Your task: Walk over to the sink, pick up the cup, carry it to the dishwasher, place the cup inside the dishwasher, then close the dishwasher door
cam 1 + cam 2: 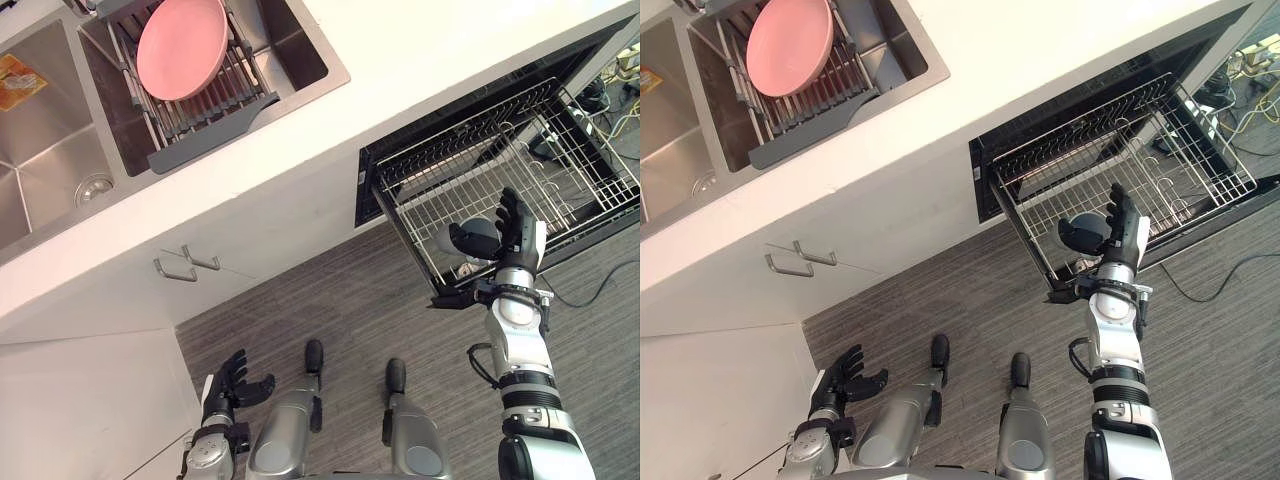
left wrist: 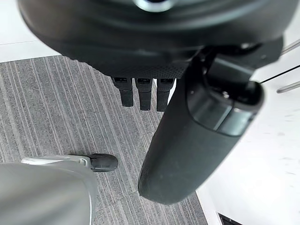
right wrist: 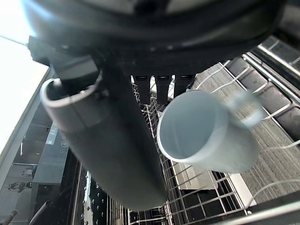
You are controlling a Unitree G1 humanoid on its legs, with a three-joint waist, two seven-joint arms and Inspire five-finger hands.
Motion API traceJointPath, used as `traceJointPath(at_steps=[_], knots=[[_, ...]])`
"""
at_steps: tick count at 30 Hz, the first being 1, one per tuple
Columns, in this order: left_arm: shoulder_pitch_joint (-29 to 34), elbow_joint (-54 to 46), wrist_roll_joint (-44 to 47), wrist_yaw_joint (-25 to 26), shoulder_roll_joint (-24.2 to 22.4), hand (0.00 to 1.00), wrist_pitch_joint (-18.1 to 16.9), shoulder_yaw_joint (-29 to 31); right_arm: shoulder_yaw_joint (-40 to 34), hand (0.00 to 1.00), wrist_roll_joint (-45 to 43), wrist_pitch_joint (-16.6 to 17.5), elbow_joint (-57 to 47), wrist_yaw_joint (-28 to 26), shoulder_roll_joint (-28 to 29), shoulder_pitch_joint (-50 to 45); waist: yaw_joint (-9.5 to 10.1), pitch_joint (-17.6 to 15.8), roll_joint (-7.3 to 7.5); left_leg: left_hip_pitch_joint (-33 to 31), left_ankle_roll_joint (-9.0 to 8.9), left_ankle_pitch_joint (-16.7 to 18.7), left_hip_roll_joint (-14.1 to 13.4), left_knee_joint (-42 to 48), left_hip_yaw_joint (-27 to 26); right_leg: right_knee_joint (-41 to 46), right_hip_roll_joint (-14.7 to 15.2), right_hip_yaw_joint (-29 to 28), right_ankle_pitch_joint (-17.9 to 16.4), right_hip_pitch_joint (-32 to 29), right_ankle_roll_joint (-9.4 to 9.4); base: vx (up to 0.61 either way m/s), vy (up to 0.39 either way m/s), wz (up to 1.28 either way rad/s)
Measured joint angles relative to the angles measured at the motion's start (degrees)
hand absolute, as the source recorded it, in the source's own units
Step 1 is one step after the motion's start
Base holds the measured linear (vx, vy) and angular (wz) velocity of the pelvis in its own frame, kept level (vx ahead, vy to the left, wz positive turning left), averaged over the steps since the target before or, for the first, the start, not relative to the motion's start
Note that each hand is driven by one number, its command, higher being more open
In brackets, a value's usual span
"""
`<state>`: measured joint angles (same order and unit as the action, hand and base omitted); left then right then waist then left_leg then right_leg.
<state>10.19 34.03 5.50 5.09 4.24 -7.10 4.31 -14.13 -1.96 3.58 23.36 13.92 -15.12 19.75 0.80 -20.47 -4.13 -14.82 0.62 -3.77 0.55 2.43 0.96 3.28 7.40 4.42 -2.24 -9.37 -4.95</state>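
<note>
The cup (image 3: 206, 140), pale blue-grey with its handle turned away from my thumb, sat free beside my open right hand (image 1: 520, 235), its open mouth facing back toward my wrist. My thumb stood open at its side and my fingers (image 3: 161, 86) stood nearly straight behind it, so the cup was not gripped. It was at the near front part of the wire rack (image 1: 470, 170), and I could not tell whether the cup touched the wires. The rack was pulled well out of the dishwasher (image 1: 365, 190), whose dark opening sat under the white countertop (image 1: 420, 70). My left hand (image 1: 225, 392) hung low over the floor, just beside the white cabinet front, its fingers loosely spread and holding nothing. Farther along the counter to my left was the steel sink (image 1: 50, 150), and over its nearer basin lay a grey drying rack (image 1: 215, 125) with a pink plate (image 1: 182, 45) resting in it. Two metal cabinet handles (image 1: 185, 268) showed on the front below the sink. The floor (image 1: 350, 300) was grey, with a striped wood-grain pattern.
</note>
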Motion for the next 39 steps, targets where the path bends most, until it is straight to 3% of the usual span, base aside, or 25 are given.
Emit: traceJointPath(at_steps=[7,17,22,30,39], knots=[[-0.1,0.0,0.0,0.0,0.0,0.9,0.1,-0.4,0.5,0.9,0.0,0.0,-0.4,-0.1,0.6,-1.0,-0.01,0.0,0.0,1.3,0.0,0.0,0.0,-0.2,-0.1,0.0,0.0,-0.1,0.0,1.2,0.02,0.0,0.0,0.0],[-0.1,0.2,-1.1,0.0,0.0,0.9,0.7,-0.4,0.9,0.9,2.3,0.0,-16.0,-0.5,2.4,-9.5,-0.27,0.1,0.15,5.3,-0.13,-0.5,-0.2,-2.5,-0.7,-0.6,-0.2,-0.4,0.0,4.1,0.07,-0.01,-0.01,-0.03],[-0.1,1.5,-1.3,0.0,-0.2,0.9,1.3,-0.3,1.0,0.9,3.9,0.2,-22.1,-2.3,6.3,-14.6,-0.59,0.9,1.19,8.0,-0.33,-0.8,-0.5,-4.2,-0.9,-1.6,-0.4,-0.4,0.0,6.3,0.07,0.0,-0.009,-0.01],[0.1,6.8,-4.9,0.0,-0.5,0.9,2.2,-0.3,1.2,0.9,4.4,0.6,-30.0,-4.8,12.2,-23.7,-1.72,5.3,3.71,10.4,-0.36,-0.8,-0.5,-4.7,-1.1,-2.2,-0.4,-0.5,-0.1,8.7,0.06,-0.01,-0.001,-0.01],[0.6,9.5,-5.0,0.0,-1.4,0.9,2.8,-0.3,3.7,0.9,4.3,1.2,-35.4,-6.7,15.1,-31.3,-1.85,9.9,3.67,12.9,-1.07,-1.1,-0.7,-6.3,-1.0,-2.2,-0.4,-0.4,-0.2,10.4,0.12,-0.04,-0.002,0.0]])
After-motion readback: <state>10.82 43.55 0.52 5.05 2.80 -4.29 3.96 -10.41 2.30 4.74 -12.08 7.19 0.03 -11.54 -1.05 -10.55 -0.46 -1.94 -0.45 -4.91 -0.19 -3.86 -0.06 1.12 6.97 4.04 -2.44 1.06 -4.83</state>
